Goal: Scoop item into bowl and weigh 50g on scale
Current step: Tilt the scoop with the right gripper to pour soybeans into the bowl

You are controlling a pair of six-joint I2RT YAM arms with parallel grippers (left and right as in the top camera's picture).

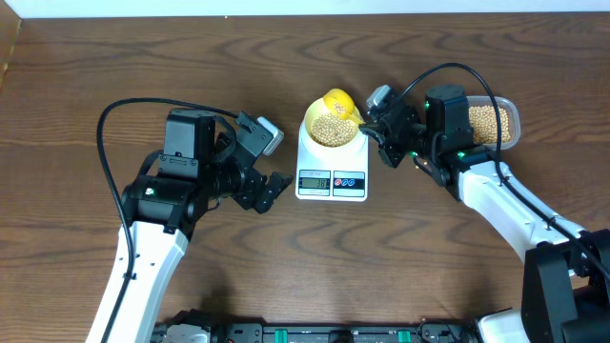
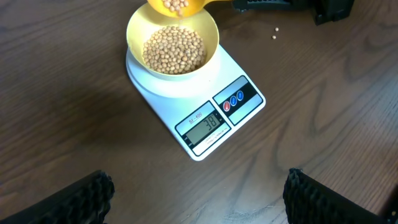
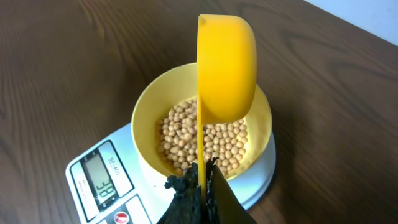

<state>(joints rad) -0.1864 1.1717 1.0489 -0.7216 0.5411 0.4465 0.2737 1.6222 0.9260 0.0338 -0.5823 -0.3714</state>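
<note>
Up front, the right tool (image 3: 200,180) is pressed together on the thin handle of a bright yellow scoop (image 3: 227,68), pinching it edge-on so the handle runs straight out from the fingertips. The scoop's cup is turned on its side just beyond the tool, above the far part of a pale yellow bowl (image 3: 148,155), and the left wrist view shows a few beans lying in its mouth. Directly below and ahead of the right tool the bowl sits on the round platform of a white scale (image 2: 180,104), and it holds a heap of small tan beans (image 3: 177,134) that covers its bottom and leaves the upper wall bare. The scale's grey display (image 2: 208,124), on the side nearer the left tool, reads 38, with a red and a blue button (image 2: 233,101) beside it. Behind the right tool, near its wrist, a clear tub (image 1: 516,122) on the tabletop (image 2: 74,112) holds more of the same beans. Two stray beans (image 2: 274,36) lie on the wood beside the scale. The left tool (image 2: 199,180) is spread wide and grips nothing; the scale lies just ahead of its fingers, apart from them, with the display corner closest.
</note>
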